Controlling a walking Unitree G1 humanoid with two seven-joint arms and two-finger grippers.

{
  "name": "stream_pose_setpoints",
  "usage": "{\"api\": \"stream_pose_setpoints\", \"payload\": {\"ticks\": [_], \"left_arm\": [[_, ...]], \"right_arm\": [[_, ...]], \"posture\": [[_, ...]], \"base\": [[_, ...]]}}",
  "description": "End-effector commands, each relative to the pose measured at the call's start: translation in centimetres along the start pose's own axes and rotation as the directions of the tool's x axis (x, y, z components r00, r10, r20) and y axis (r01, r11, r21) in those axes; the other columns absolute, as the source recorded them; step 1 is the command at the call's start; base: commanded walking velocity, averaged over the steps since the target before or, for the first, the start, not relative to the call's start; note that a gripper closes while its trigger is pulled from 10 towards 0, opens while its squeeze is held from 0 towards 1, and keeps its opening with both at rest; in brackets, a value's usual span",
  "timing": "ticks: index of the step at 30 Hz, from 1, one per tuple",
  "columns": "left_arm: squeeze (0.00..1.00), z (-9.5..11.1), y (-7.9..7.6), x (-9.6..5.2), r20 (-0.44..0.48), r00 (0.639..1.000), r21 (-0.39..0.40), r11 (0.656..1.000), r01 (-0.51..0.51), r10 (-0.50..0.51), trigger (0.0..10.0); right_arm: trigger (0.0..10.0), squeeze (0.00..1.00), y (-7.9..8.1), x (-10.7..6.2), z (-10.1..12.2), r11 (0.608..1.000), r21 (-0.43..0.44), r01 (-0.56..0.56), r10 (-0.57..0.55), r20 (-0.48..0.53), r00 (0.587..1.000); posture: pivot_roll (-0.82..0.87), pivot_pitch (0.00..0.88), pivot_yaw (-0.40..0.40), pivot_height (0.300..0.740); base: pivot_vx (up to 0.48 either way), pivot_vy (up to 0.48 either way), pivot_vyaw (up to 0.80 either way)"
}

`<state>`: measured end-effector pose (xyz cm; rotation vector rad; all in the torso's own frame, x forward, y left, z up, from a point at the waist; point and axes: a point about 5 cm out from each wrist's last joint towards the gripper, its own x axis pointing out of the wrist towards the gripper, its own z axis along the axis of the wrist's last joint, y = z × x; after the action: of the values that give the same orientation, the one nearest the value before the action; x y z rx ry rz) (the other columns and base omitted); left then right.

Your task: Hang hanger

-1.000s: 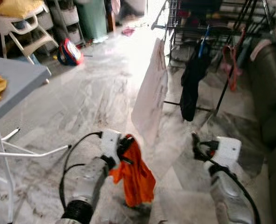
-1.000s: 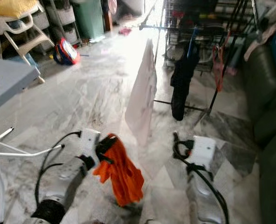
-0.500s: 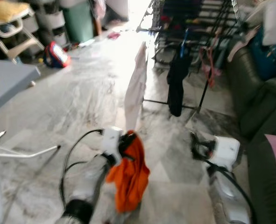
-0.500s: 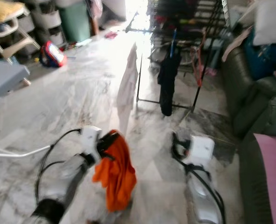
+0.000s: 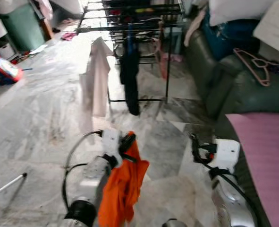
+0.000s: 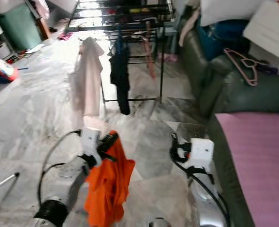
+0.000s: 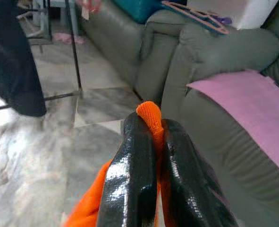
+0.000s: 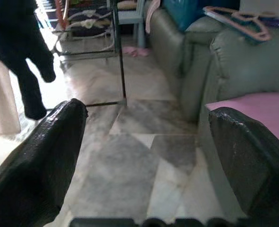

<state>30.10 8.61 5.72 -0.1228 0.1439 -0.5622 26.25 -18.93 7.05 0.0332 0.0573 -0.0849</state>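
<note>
My left gripper (image 5: 128,142) has its jaws clamped tight on a fold of the orange garment (image 5: 122,189), which hangs limp below my wrist toward the marble floor (image 5: 40,118). My right gripper (image 8: 144,156) is held out in front of me with its jaws spread wide and nothing between them.

The thing the task names, the pink hanger (image 5: 252,61), lies flat on top of the dark green sofa (image 5: 224,80), ahead of me and off to my right, well apart from both grippers. Its long axis seems to run roughly along the sofa's top, the hook end too blurred to place. My free right arm is plainly the nearer one, and the sofa is on its side. The drying rack (image 5: 130,23), with a pale shirt (image 5: 96,78) and a dark garment (image 5: 130,71) hanging on it, stands straight ahead, further off.

Against the earlier frames, the view has swung to my right: the grey worktop and white chair have dropped out on the left, and the sofa with its pink cover (image 5: 266,161) and the hanger has come in. My arms keep the same pose, and the cloth remains gripped.
</note>
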Motion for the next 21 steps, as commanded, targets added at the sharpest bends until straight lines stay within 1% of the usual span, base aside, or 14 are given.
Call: {"api": "stream_pose_setpoints", "payload": {"ticks": [1, 5, 8, 21], "left_arm": [[0.00, -0.13, 1.70, -0.88, -0.020, 0.997, 0.022, 0.997, -0.070, 0.071, 10.0], [0.00, -0.12, 1.74, -0.90, -0.021, 0.998, 0.005, 0.998, -0.057, 0.057, 10.0], [0.00, -0.09, 1.67, -0.88, -0.024, 0.998, 0.010, 0.999, -0.054, 0.054, 10.0], [0.00, 0.00, 1.69, -0.89, -0.028, 0.998, 0.016, 0.999, -0.047, 0.048, 10.0]], "right_arm": [[10.0, 0.00, 1.34, -0.02, 0.09, 0.999, 0.017, -0.032, 0.032, 0.007, 0.999], [10.0, 0.00, 1.41, -0.08, 0.02, 0.999, 0.018, -0.031, 0.031, 0.003, 1.000], [10.0, 0.00, 1.46, -0.05, 0.06, 0.999, 0.018, -0.034, 0.034, 0.003, 0.999], [10.0, 0.00, 1.70, 0.15, 0.09, 0.999, 0.017, -0.038, 0.038, 0.004, 0.999]], "posture": [[-0.14, 0.162, 0.036, 0.740], [-0.14, 0.165, 0.035, 0.740], [-0.13, 0.165, 0.035, 0.740], [-0.13, 0.168, 0.039, 0.740]], "base": [[0.000, 0.000, 0.00], [0.000, 0.000, 0.00], [0.000, 0.000, 0.00], [0.000, 0.345, 0.00]]}}
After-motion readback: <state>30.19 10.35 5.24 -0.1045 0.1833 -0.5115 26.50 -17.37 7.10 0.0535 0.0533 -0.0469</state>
